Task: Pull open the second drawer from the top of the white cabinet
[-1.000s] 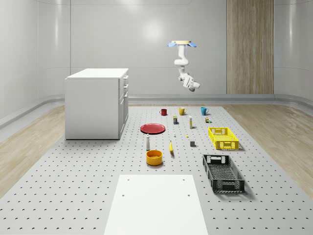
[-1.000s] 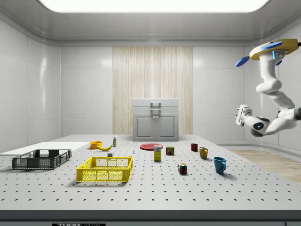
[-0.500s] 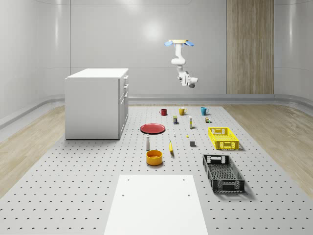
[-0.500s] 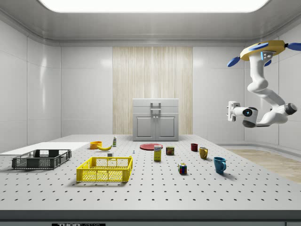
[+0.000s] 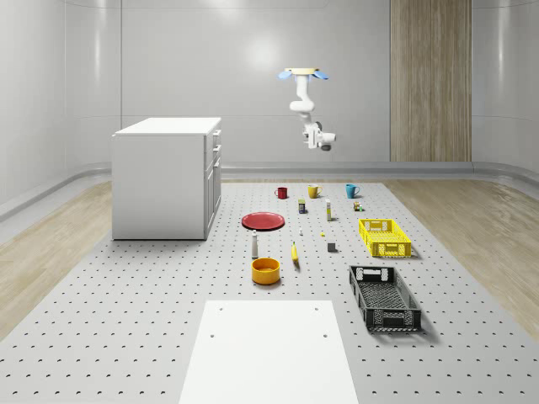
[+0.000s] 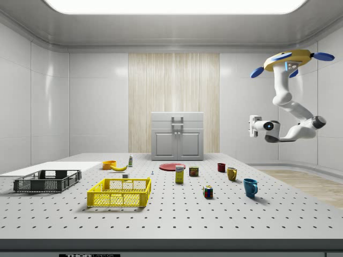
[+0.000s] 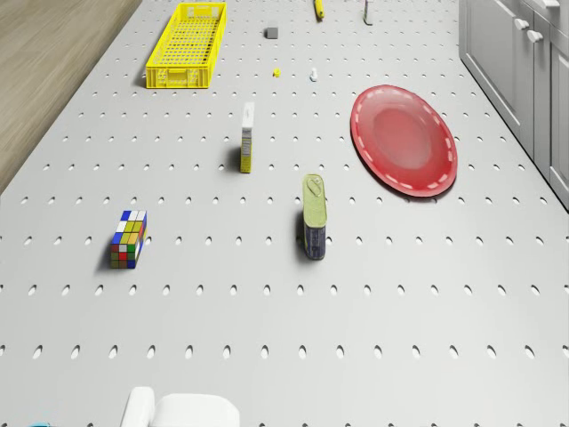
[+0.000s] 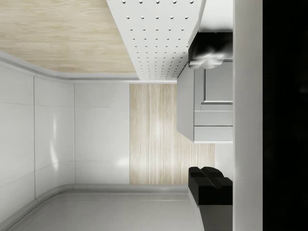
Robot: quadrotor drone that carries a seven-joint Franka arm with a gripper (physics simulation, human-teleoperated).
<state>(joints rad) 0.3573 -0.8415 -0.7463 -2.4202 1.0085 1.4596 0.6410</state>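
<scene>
The white cabinet (image 5: 165, 178) stands at the whole-scene view's left, its drawers stacked at the top of the front face. The second drawer (image 6: 177, 127) is closed. The drone (image 5: 303, 74) hovers high above the far part of the table, well to the right of the cabinet and over the mugs. Its arm hangs down and bends so that my gripper (image 6: 251, 126) is level in mid-air, far from the cabinet. In the wrist view the two dark fingers (image 8: 210, 188) stand wide apart, open and empty, with the cabinet front (image 8: 211, 118) between them in the distance.
On the table lie a red plate (image 7: 404, 138), a can (image 7: 313, 218), a Rubik's cube (image 7: 129, 238), a small box (image 7: 247, 138), a yellow crate (image 5: 384, 236), a black crate (image 5: 384, 297), an orange bowl (image 5: 265, 270) and three mugs (image 5: 313, 191).
The drone and arm have shifted toward the whole-scene view's left, closer to the cabinet. The gripper has risen and become more level.
</scene>
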